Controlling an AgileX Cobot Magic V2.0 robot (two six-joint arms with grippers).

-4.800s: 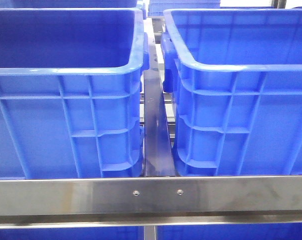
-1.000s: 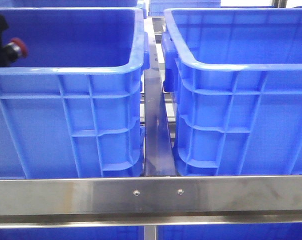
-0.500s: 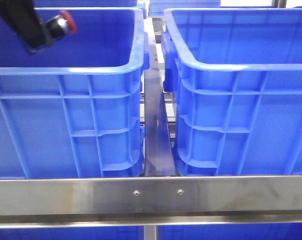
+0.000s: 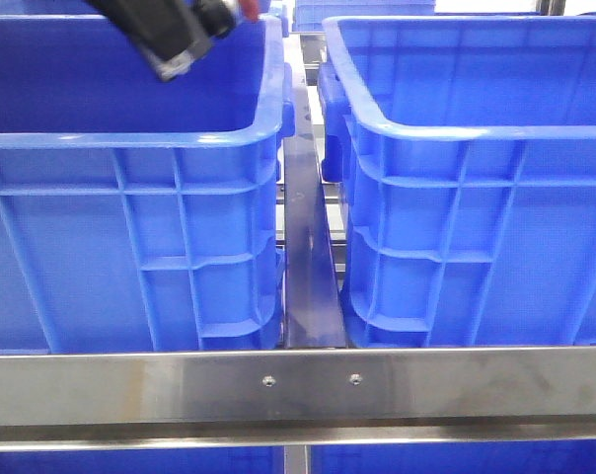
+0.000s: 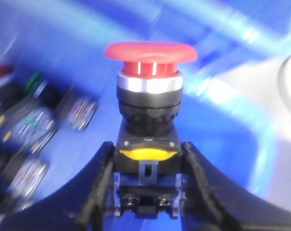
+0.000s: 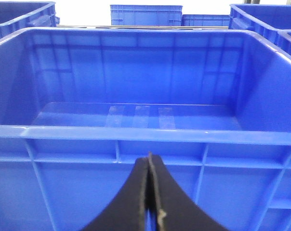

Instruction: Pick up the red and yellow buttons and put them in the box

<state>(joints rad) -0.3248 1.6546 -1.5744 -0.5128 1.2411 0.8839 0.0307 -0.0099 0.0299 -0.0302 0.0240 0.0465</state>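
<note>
While the left tool [image 5: 146, 192] is clamped on the square black base of the red button [image 5: 150, 86], its two dark fingers [image 5: 95, 192] press the flat sides just below a yellow insert, leaving the domed red cap and the silver collar free above. That grip looks sound: the base is hard, flat-sided plastic, stiff enough to squeeze, whereas the smooth rounded cap would probably slip out of a pinch. The piece seems light and rigid, not fragile, so a short drop into a crate should do it no harm. Blurred behind it, at the left of the wrist view, lie other switch parts [image 5: 30, 130] on a blue floor; no yellow button can be picked out among them. In the front view the same tool sits at the upper left, above the left crate [image 4: 130, 138], with only a sliver of red at the top edge. The right tool [image 6: 149, 202] is closed on nothing, facing the bare box [image 6: 136, 132].
</note>
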